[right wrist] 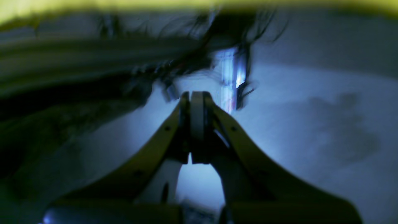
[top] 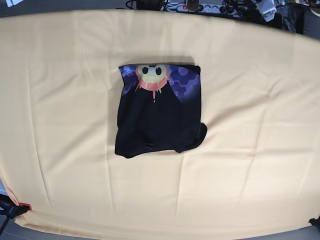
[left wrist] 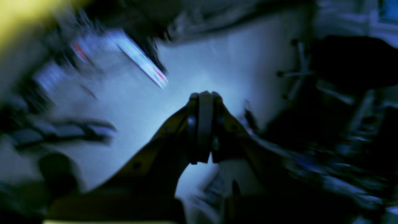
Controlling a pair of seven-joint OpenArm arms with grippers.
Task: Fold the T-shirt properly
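Note:
The black T-shirt (top: 159,117) lies folded into a compact rectangle in the middle of the table. Its orange sun-face print on purple (top: 152,76) shows along the far edge, and a rounded lump of cloth sticks out at the near right corner. Neither arm shows in the base view. In the left wrist view my left gripper (left wrist: 202,95) is shut and empty, aimed at a blurred room. In the right wrist view my right gripper (right wrist: 194,93) is shut and empty, also off the table. The shirt shows in neither wrist view.
The pale yellow tablecloth (top: 250,165) covers the whole table, with creases. Cables and a power strip (top: 200,7) lie behind the far edge. Both wrist views are dark and motion-blurred, with a strip of yellow cloth (right wrist: 186,4) at the top.

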